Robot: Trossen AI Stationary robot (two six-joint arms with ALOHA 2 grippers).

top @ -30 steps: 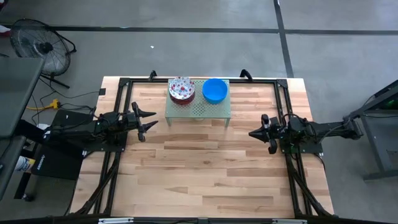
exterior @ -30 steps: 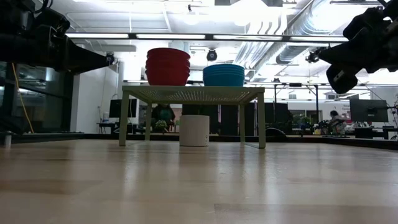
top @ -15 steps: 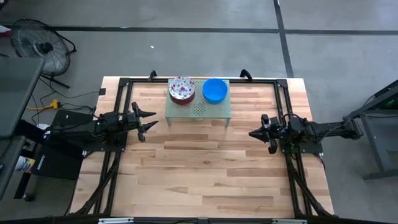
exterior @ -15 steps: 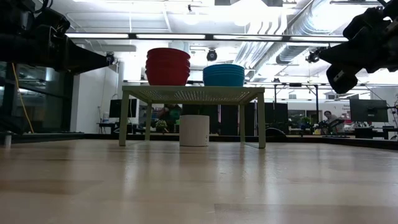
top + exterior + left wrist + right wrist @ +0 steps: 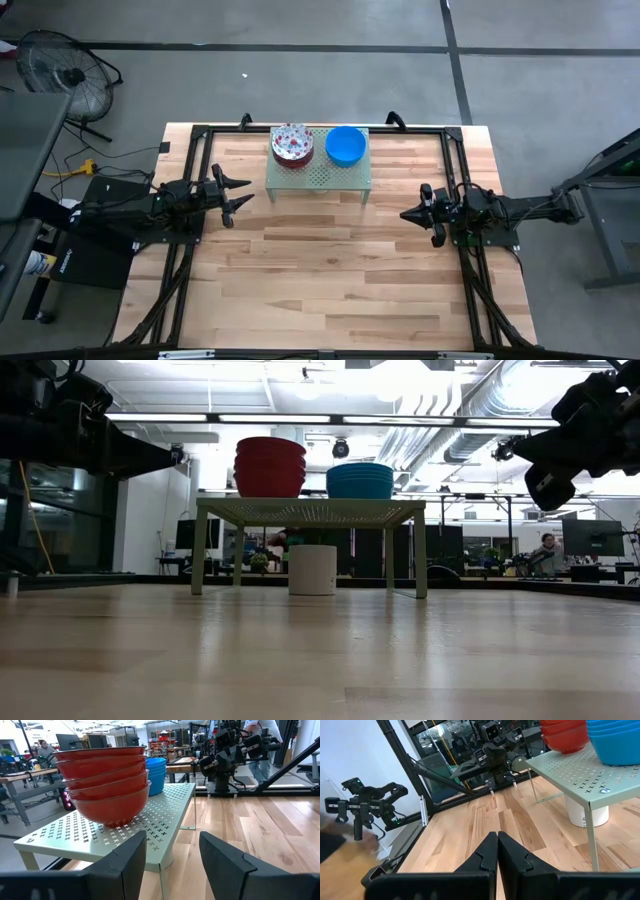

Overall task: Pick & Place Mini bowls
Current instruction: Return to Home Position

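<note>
Two stacks of mini bowls stand on the pale green perforated rack [image 5: 318, 178] at the table's far side: a stack with white floral insides and red outsides [image 5: 292, 143] [image 5: 102, 780] on the left, a blue stack [image 5: 345, 144] [image 5: 359, 481] on the right. My left gripper [image 5: 243, 196] is open and empty, above the table left of the rack. My right gripper [image 5: 406, 214] is shut and empty, above the table right of the rack's near corner.
A white cylinder [image 5: 313, 569] stands under the rack. The black frame rails [image 5: 300, 128] run along the table's far edge and sides. Bare wood lies between the arms and toward the near edge. People show in the room behind.
</note>
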